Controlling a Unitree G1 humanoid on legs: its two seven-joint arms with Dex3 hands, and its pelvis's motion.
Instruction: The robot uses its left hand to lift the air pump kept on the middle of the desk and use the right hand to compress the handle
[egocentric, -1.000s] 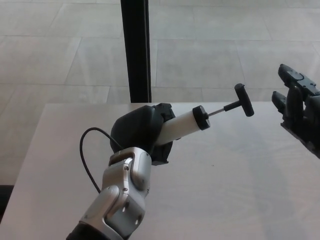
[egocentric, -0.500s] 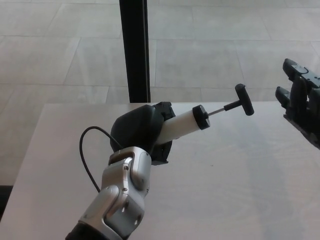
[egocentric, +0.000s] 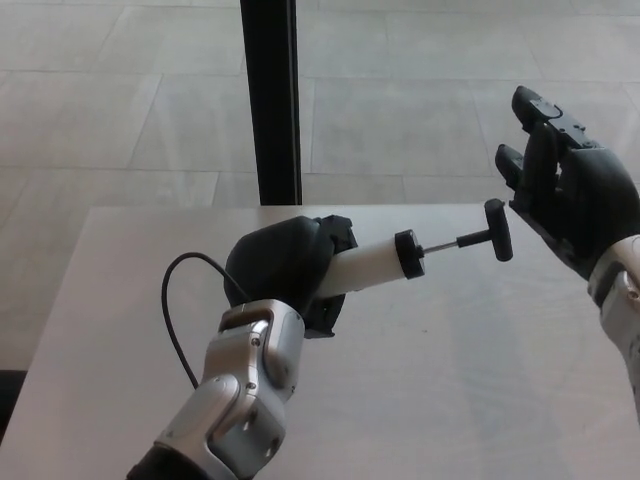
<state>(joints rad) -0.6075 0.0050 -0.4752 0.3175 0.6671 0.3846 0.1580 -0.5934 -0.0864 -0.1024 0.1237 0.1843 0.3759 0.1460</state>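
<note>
My left hand is shut on the air pump, a white cylinder with a black cap, held above the desk and pointing right. Its thin rod ends in a black T-handle, drawn out from the cap. My right hand is open, its fingers spread and raised, just right of the handle and close to it without clear contact. A thin black cable loops from my left hand down past its wrist.
The pale desk spreads below both arms; its far edge runs at about the height of the handle. A black vertical post stands behind the desk, over a tiled floor.
My right hand has moved in from the right edge, leftward and up, to just beside the T-handle. The pump has tilted slightly lower and shifted a little right.
</note>
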